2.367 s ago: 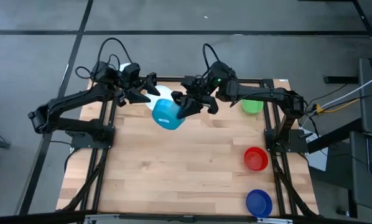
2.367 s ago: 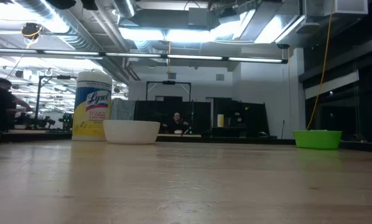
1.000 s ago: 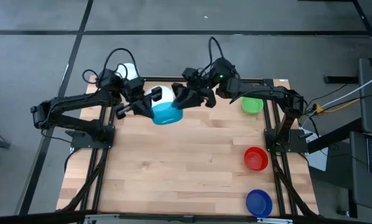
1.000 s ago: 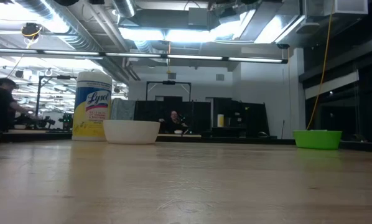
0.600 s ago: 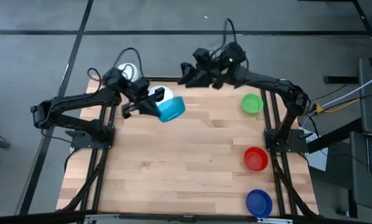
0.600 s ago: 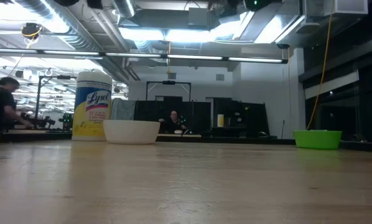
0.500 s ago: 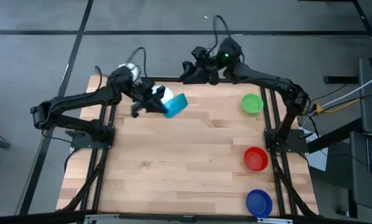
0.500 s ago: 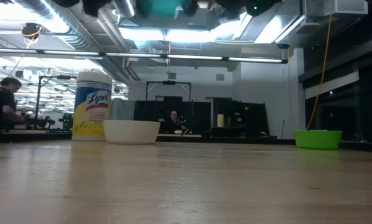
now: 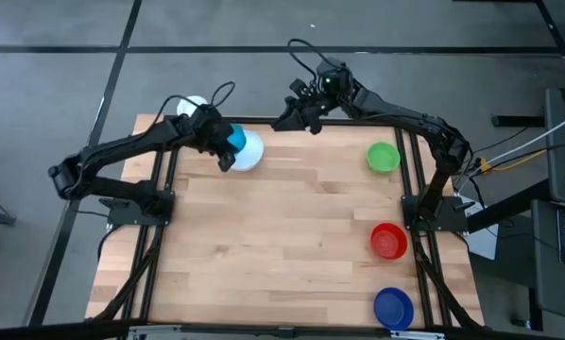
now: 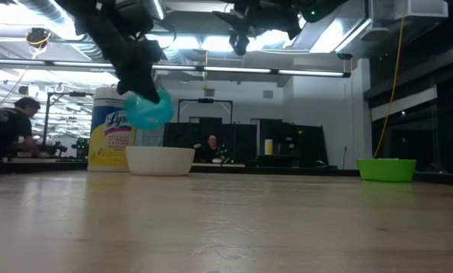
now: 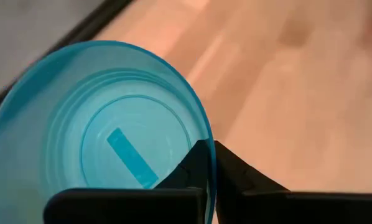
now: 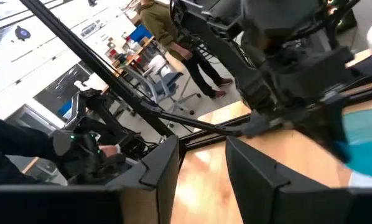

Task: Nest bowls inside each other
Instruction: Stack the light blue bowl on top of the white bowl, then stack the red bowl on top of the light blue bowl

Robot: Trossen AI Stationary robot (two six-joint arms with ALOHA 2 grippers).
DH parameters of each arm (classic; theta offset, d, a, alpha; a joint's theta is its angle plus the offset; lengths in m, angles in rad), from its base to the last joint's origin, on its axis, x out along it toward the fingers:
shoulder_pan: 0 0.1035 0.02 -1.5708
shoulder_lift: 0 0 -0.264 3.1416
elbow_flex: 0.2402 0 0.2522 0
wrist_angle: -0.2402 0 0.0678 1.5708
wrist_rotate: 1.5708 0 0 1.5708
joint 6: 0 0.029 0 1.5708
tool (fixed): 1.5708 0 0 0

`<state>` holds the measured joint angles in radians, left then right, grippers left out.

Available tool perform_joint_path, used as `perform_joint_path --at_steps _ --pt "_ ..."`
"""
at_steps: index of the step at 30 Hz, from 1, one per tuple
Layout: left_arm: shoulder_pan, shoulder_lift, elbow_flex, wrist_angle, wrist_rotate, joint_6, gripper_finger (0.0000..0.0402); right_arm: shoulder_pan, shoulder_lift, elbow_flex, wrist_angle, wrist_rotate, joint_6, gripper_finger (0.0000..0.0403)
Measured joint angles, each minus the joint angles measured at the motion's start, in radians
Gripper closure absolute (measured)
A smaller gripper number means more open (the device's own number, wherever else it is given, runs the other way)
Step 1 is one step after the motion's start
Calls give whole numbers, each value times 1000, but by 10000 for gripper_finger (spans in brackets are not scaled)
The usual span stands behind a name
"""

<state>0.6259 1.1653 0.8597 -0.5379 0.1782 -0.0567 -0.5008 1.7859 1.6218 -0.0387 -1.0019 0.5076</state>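
High view: in the upper left of the frame the left gripper (image 9: 224,151) pinches the light blue bowl (image 9: 235,139) by its rim, right above the white bowl (image 9: 249,151). The right gripper (image 9: 297,115) hangs at upper centre, empty, fingers apart. The green (image 9: 383,157), red (image 9: 388,241) and dark blue (image 9: 393,307) bowls line the right side.

Low view: the blue bowl sits tilted above the white one, beside the jar (image 10: 110,129).

Left wrist view: fingers nipped tight on the rim. I'd level it, centre it, lower, then release.
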Motion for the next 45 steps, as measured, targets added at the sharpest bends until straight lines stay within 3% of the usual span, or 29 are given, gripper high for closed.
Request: perform_joint_path --at_steps 6,10,16,22,29,35,45 --pt "12 110 0 -6 -26 75 400 25 0 0 1 14 -11 252" --pt "-2 196 0 65 26 97 400 40 0 0 6 15 -15 246" --pt "-25 278 0 164 9 115 400 60 0 0 8 25 -14 249" --pt "-19 325 0 169 -89 158 400 75 0 0 8 45 -15 256" --pt "-11 327 0 180 -93 207 397 80 0 0 17 53 -18 248" --pt "-9 327 0 178 -25 219 360 80 0 0 33 54 -9 243" --pt "-9 313 10 181 -22 211 280 80 0 0 76 53 16 253"
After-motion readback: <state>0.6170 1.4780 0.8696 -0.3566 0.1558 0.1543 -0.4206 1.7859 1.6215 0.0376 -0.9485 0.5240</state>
